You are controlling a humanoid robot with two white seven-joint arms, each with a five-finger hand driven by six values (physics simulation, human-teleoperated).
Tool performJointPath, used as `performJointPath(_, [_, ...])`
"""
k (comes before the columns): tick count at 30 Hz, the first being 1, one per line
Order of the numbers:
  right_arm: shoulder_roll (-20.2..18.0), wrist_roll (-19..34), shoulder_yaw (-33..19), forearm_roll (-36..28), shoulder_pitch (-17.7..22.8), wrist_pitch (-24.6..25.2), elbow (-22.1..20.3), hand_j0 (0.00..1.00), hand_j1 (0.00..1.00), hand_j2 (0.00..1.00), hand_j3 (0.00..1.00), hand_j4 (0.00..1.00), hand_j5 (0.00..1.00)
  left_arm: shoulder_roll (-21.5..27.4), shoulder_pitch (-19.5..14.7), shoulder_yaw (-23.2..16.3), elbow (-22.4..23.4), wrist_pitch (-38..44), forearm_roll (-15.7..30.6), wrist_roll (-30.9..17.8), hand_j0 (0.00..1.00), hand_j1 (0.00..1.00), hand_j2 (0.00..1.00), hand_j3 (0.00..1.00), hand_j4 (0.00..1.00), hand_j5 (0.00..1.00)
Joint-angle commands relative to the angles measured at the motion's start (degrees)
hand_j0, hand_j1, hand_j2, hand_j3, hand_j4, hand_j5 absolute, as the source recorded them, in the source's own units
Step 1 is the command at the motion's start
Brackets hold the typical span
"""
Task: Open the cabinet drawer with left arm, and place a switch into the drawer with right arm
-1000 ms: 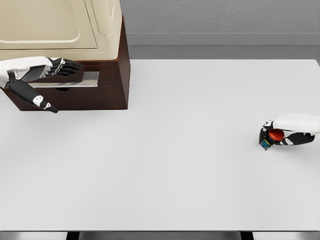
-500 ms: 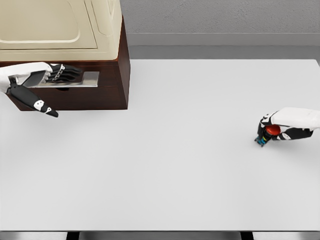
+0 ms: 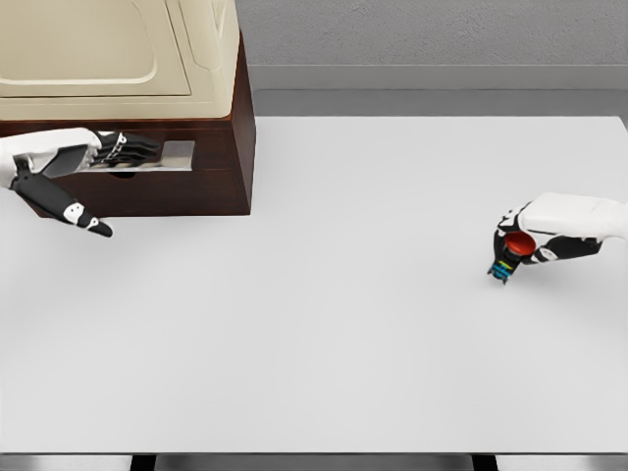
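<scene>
Since a second ago, the right hand point(image 3: 535, 238) has slid a little toward the middle of the table point(image 3: 343, 294), and the switch point(image 3: 511, 252) has tipped, so its colored end now points down and left. Its fingers point(image 3: 511, 228) are curled around the switch, with the red button facing up uncovered between the fingers and thumb and the striped end sticking out below, near the tabletop. I cannot tell if that end touches the table.

Over on the other side, the left hand point(image 3: 74, 167) has stayed about where it was. Its dark fingers point(image 3: 128, 147) lie flat and stretched out on the silver drawer handle point(image 3: 157, 157), and the thumb point(image 3: 69, 208) points down and away. They grip nothing. That handle sits on the brown cabinet point(image 3: 211, 177), under a cream-colored top point(image 3: 108, 49).
</scene>
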Motion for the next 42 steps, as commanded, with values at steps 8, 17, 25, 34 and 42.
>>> performJointPath(8, [1.49,-0.02,0.05,-0.35,-1.41,-0.02,-1.48,0.43,0.43,0.43,0.43,0.43,0.43,3.1,1.58,-0.11,-2.31,0.06,-0.58,-0.19,1.0,1.0,1.0,1.0,1.0,1.0])
performJointPath(17, [3.51,-0.02,0.14,-0.35,-2.9,-0.02,-1.66,0.43,0.43,0.43,0.43,0.43,0.43,5.12,2.37,-0.02,-4.68,0.06,0.39,-0.18,1.0,1.0,1.0,1.0,1.0,1.0])
performJointPath(25, [5.18,-0.02,0.49,-0.35,-4.57,0.07,-2.8,0.43,0.43,0.43,0.43,0.43,0.43,7.14,2.37,-0.02,-6.62,0.14,0.57,-0.27,1.0,1.0,1.0,1.0,1.0,1.0])
performJointPath(34, [6.85,-0.02,0.49,-0.35,-6.68,0.07,-3.85,0.43,0.43,0.43,0.43,0.43,0.43,7.84,2.81,-0.11,-7.41,0.06,1.71,-0.45,1.0,1.0,1.0,1.0,1.0,1.0])
performJointPath(42, [9.31,-0.02,0.49,-0.35,-8.44,0.07,-4.03,0.43,0.43,0.43,0.43,0.43,0.43,8.9,2.81,-0.2,-7.85,0.06,2.41,-2.4,1.0,1.0,1.0,1.0,1.0,1.0])
